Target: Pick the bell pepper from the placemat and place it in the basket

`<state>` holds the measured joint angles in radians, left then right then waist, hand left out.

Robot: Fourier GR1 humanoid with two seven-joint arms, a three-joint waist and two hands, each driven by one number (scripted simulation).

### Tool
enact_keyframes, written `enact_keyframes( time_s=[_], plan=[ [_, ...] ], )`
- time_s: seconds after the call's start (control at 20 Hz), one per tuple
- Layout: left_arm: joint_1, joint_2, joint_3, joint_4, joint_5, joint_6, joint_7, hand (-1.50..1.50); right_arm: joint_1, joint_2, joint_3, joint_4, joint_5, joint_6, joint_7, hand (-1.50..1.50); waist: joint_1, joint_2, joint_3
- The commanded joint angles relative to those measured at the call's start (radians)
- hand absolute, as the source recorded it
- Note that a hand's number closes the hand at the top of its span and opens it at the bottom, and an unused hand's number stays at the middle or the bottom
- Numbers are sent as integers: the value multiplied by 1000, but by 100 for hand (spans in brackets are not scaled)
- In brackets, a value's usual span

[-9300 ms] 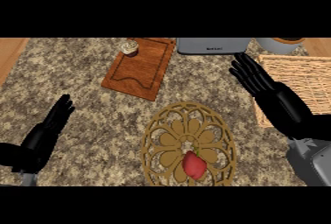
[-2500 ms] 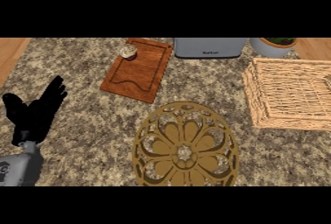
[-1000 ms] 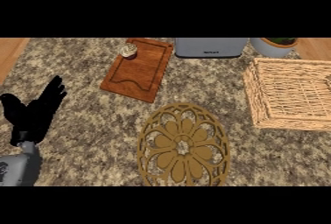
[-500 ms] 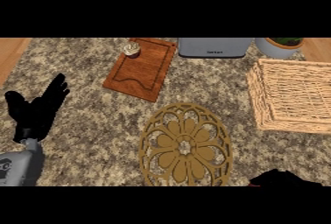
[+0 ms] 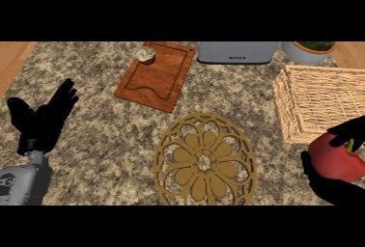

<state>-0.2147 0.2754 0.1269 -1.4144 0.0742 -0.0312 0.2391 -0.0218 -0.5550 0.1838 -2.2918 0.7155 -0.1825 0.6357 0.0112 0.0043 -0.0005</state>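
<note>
The red bell pepper (image 5: 336, 158) shows at the right edge of the head view, with my right hand (image 5: 335, 189) curled round it from below and a finger over its top. It hangs just in front of the wicker basket (image 5: 322, 102), near that basket's front corner. The round gold placemat (image 5: 205, 166) lies bare in the middle of the counter. At the left edge my left hand (image 5: 44, 118) rests open with fingers up, well away from everything.
A wooden cutting board (image 5: 158, 75) with a cupcake on its far corner lies at the back. Behind it stand a grey toaster (image 5: 236, 52) and a potted plant (image 5: 312, 50). The counter's wooden edge (image 5: 13, 55) shows at the far left.
My right hand has come up into view at the lower right with the red bell pepper in it. The placemat, which held the pepper in the oldest frame, is bare. The left hand stayed put.
</note>
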Motion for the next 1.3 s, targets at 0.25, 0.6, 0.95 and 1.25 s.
enact_keyframes(
  time_s=[0.25,0.6,0.95,1.25],
  plan=[
    [18,12,30,73,-8,-25,-70,0,-87,-52,-344,272,-431,120,-277,150,-11,-3,1],
    [-6,23,62,49,13,-39,-23,0,-102,31,-382,475,-433,130,-466,150,-10,-4,1],
    [-24,14,44,63,-17,-36,-18,0,-240,46,-446,768,-382,53,-502,-150,-7,-3,1],
    [-4,-29,18,39,-60,6,-36,0,-299,-13,-520,919,-485,162,-687,-150,-10,-3,1]
  ],
)
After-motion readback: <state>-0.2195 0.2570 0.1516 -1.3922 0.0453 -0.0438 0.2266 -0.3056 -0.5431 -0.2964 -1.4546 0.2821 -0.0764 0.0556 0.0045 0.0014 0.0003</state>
